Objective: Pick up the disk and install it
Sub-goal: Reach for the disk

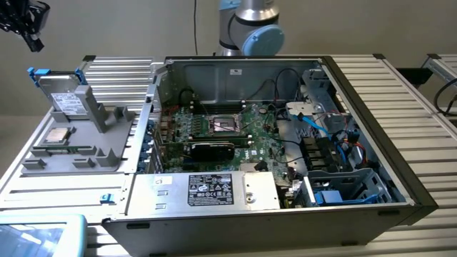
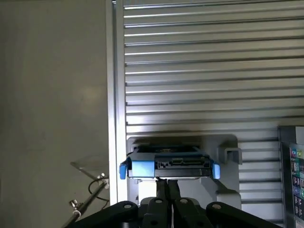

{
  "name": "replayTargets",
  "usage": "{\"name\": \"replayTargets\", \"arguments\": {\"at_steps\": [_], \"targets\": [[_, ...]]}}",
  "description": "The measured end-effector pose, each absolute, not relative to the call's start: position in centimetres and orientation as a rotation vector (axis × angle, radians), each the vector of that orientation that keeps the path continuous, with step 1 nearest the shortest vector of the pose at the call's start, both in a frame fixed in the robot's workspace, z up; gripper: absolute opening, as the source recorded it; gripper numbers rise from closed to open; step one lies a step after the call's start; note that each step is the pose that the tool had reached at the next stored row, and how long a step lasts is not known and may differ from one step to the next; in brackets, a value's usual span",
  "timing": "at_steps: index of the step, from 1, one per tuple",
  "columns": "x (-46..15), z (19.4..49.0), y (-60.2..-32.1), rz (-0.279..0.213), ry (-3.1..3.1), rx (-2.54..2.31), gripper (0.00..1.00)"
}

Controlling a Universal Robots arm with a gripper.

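**A:** Start big: what are you working over?

**B:** A ribbed aluminium table (image 1: 400, 91), with an open black-and-silver computer case (image 1: 250, 230) lying on it. At the exterior view's left sits a grey plastic holder (image 1: 78, 152).

**A:** And the thing you're after?

**B:** The disk (image 1: 63, 96), a flat grey-silver hard drive in a bright blue plastic carrier, stands upright in that holder, untouched. Your black claw (image 2: 167, 186) hangs above it, fingers pressed together, holding nothing.

**A:** The risk?

**B:** I'd judge that if you bring it down shut, the fingers will strike the drive's upper edge instead of straddling it, tipping or jamming it in its slot.
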State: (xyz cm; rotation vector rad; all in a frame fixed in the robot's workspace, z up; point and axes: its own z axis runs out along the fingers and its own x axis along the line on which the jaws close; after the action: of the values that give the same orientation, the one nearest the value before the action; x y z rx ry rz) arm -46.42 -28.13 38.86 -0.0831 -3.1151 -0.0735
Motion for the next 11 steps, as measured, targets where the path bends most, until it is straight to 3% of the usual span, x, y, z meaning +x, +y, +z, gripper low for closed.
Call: {"name": "replayTargets", "arguments": {"at_steps": [11], "targets": [[-47.45, 38.86, -27.21, -0.074, -3.112, -0.083, 0.11]]}}
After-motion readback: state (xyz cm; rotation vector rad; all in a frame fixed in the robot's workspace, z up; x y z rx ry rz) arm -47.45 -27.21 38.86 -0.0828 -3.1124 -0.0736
